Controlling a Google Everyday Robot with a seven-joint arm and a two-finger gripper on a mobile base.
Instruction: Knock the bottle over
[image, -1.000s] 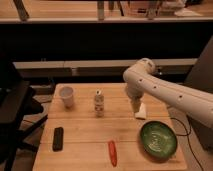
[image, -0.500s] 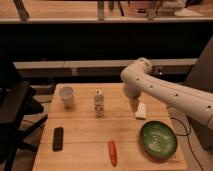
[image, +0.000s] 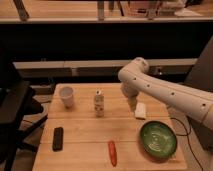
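Note:
The bottle (image: 99, 103) is small and pale with a white cap and a patterned label. It stands upright near the middle of the wooden table (image: 85, 132), to the right of a white paper cup (image: 66, 96). My gripper (image: 131, 103) hangs from the white arm that reaches in from the right. It is to the right of the bottle, about a bottle's height away, higher than the bottle, and apart from it.
A white block (image: 140, 110) lies just right of the gripper. A green bowl (image: 158, 139) sits at the front right, a red pepper (image: 112, 152) at the front middle and a black device (image: 58, 138) at the front left. A dark chair (image: 17, 110) stands left of the table.
The arm has moved left, bringing the gripper closer to the bottle. The bottle has not moved.

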